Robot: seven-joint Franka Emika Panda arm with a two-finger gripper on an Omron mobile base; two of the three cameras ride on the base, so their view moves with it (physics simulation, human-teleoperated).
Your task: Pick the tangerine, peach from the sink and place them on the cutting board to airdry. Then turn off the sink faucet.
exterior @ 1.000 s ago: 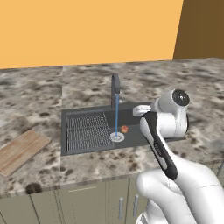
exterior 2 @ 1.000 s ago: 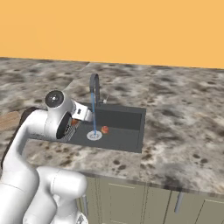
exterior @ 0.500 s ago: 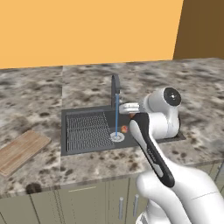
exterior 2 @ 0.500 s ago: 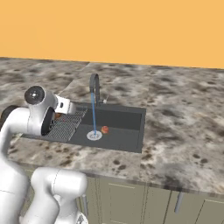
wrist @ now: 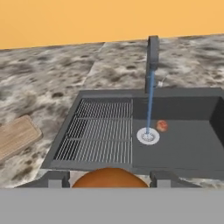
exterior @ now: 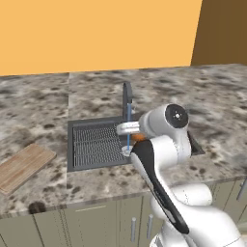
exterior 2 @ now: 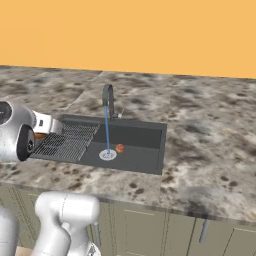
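gripper (wrist: pixel 109 183): clamped on the tangerine, a dark fingertip (wrist: pixel 56 178) on each side of it, hanging over the sink's near rim
tangerine (wrist: pixel 109 179): sitting between the fingers at 6 o'clock in the hand view; peeks out orange behind the arm in the left base view (exterior: pixel 138 137), and next to the white wrist in the right base view (exterior 2: pixel 40 136)
peach (wrist: pixel 162 126): down in the sink's smooth half, just beside the drain, at about 2 o'clock from it; same spot from the right base view (exterior 2: pixel 120 148)
sink (wrist: pixel 201 168): dark grey, ribbed grid on the left half, smooth half on the right
drain (wrist: pixel 148 136): silver ring, water landing right on it
faucet (wrist: pixel 152 61): at the back rim, 12 o'clock from the drain, thin blue stream pouring straight down, so not off yet
board (wrist: pixel 15 136): on the counter at 9 o'clock from the sink, well apart from the fruit; nothing on the part that shows, also bare in the left base view (exterior: pixel 23 165)
counter (exterior: pixel 217 111): speckled grey-brown stone all around the sink
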